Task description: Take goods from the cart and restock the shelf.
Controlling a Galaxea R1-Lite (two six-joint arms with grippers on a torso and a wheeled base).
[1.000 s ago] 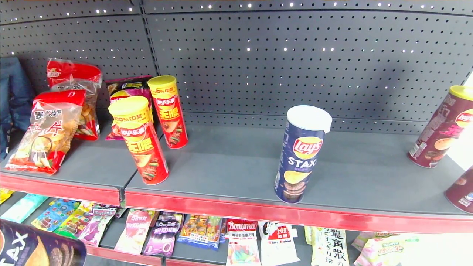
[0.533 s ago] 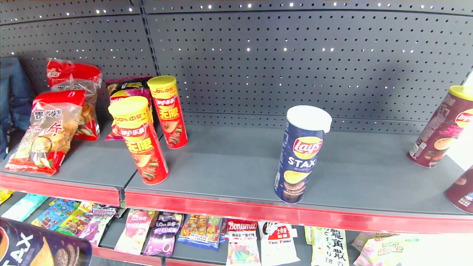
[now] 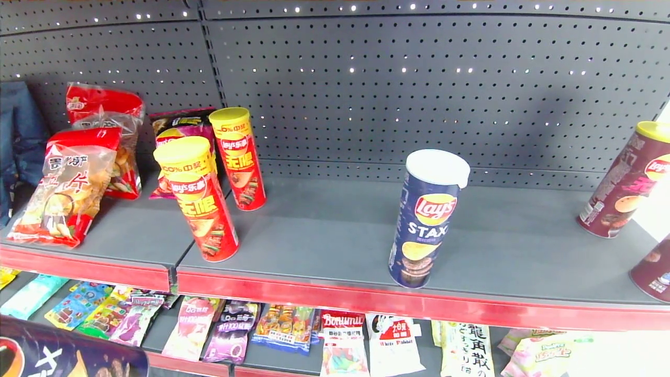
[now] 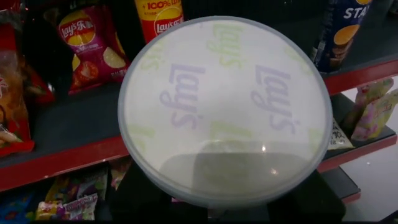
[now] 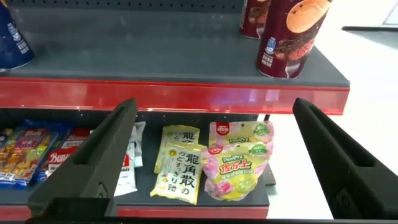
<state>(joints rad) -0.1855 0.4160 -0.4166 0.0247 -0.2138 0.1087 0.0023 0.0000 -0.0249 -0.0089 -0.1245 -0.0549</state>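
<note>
Down at the lower left of the head view, the left gripper point(image 4: 225, 213) is clamped around a dark blue crisp can point(image 3: 68, 356). The can's translucent lid point(image 4: 224, 106) faces the wrist camera end-on. This can hangs in the air in front of the lower shelf point(image 3: 272, 361), below the upper shelf point(image 3: 324, 230) and not yet on it.

The right gripper point(image 5: 214, 106) is spread wide with nothing between its fingers. It faces the red front rail point(image 5: 186, 96) of the upper shelf near its right end.

On the upper shelf a navy crisp can with a white lid point(image 3: 426, 220) stands upright near the front edge, with bare shelf on both sides. Well to its left stand two red cans with yellow lids, one at the front point(image 3: 201, 201) and one just behind it point(image 3: 238, 157). A purple chip bag point(image 3: 178, 131) leans behind them. Farther left lie two red snack bags point(image 3: 63, 188). At the right end are two maroon cans, one at the back point(image 3: 623, 183) and one at the front edge point(image 3: 654, 272).

The lower shelf holds rows of small snack packets point(image 3: 340, 340), among them a yellow packet point(image 5: 183, 165) and a pink and green one point(image 5: 239, 162) just beside it.
</note>
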